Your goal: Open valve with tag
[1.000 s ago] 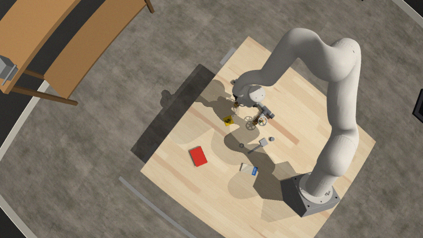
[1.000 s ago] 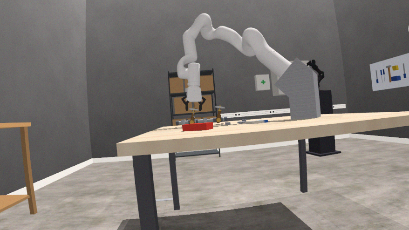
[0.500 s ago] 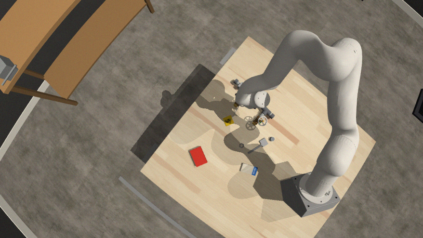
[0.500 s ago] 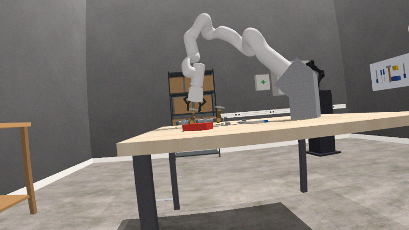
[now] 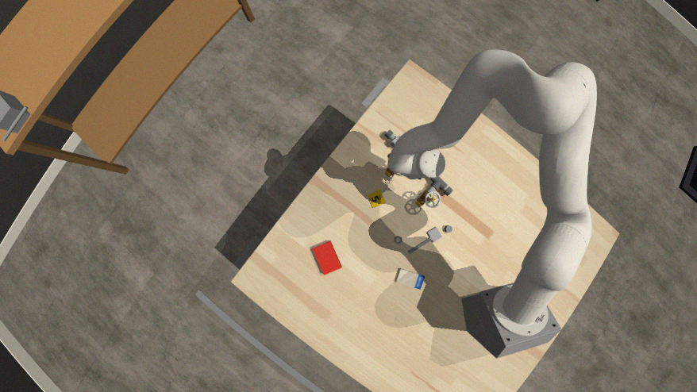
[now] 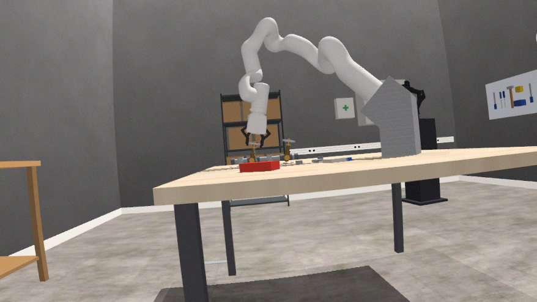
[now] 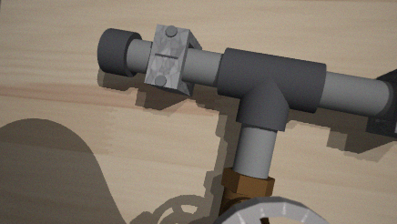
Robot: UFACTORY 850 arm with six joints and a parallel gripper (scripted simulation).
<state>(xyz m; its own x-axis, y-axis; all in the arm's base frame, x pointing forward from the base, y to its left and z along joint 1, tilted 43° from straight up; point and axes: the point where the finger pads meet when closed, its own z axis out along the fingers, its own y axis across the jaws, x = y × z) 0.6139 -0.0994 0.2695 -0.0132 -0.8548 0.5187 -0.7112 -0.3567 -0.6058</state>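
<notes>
A grey pipe lies on the wooden table, fixed by a clamp. Two valves with brass stems stand on it. The left valve's brass nut and the rim of its pale handwheel show at the bottom of the wrist view. My gripper points straight down and is open over that handwheel. A yellow tag lies on the table beside this valve; its figure is too small to read. The second valve stands free to the right. My fingers are hidden in the wrist view.
A red block lies toward the table's front. A hammer, a small nut, a small grey cylinder and a white and blue box lie between the valves and the robot base.
</notes>
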